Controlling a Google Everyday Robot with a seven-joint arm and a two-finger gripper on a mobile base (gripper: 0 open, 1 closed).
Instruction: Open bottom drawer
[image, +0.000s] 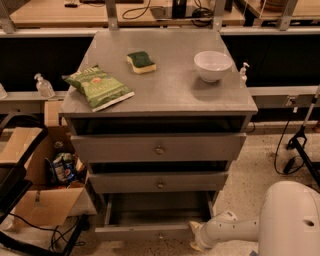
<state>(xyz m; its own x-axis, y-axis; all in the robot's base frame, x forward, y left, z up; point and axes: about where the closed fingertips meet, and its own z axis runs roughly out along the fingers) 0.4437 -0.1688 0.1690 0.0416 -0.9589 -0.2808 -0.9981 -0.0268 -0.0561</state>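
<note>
Jutting out, the bottom drawer (145, 232) shows a shallow grey box; gripper (195, 240) at its right front corner, grip unreadable.

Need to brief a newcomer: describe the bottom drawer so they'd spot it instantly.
Find the grey cabinet with a bowl on top. The bottom drawer is the lowest of three, with the gripper at its right corner. Only it is pulled well out, interior showing.
</note>
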